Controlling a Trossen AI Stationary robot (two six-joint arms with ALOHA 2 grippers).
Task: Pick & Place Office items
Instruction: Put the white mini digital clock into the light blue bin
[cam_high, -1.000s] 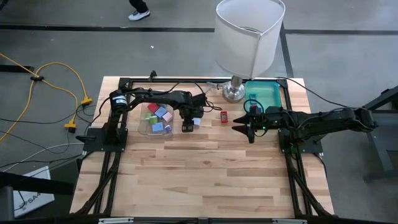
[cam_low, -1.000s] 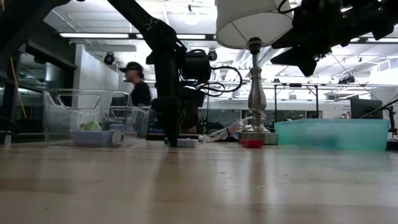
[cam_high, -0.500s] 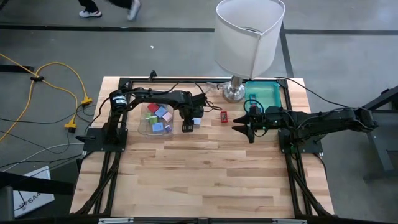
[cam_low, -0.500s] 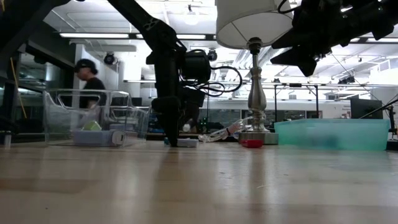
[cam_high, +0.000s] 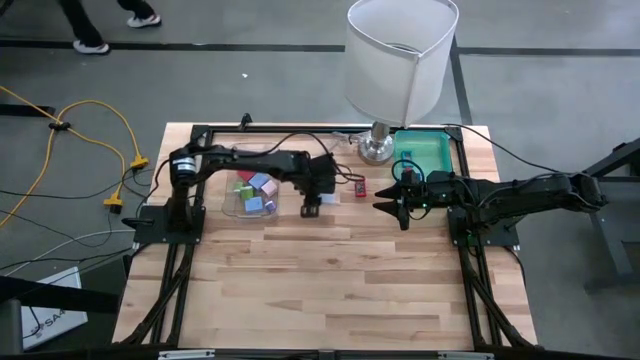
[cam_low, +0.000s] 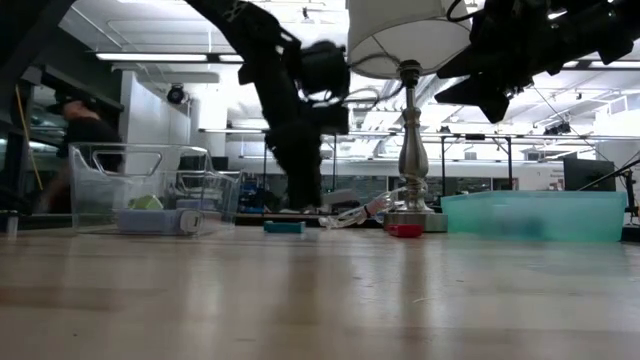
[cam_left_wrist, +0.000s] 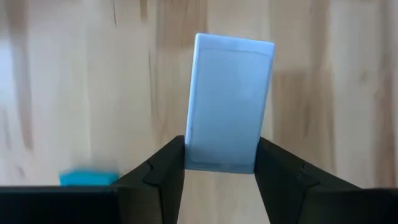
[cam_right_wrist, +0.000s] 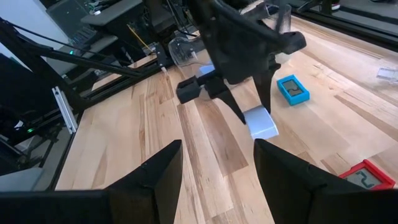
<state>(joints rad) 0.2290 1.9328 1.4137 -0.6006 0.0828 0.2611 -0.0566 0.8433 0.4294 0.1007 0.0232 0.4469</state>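
While the left gripper (cam_left_wrist: 221, 163) had its fingers closed on the short end of a light blue block (cam_left_wrist: 229, 102), I judged the hold to be the weak point: only the block's near edge sat between the pads, and most of its length stuck out past the tips. A quick swing toward the clear bin (cam_high: 247, 192) could, I thought, pivot the block in the jaws or shake it loose onto the table (cam_high: 330, 280). The block was lifted clear of the wood, in the gap between the bin and the red piece and close to a teal piece (cam_low: 284, 227) lying flat on the table. Its long axis ran straight out from the fingertips, away from the wrist, leaning slightly to one side in the wrist view, with a broad flat face toward that camera (I could not tell how it was angled to the table from the overhead view).

A second risk, in my judgement, was the bin's rim: with the block hanging so far beyond the fingers, too low a pass would catch it on the wall. The bin already held several coloured pieces.

The right gripper (cam_high: 384, 207) waited above the table near the green tray (cam_high: 425, 152), fingers apart and empty, with a red piece (cam_high: 360, 188) between the two arms.
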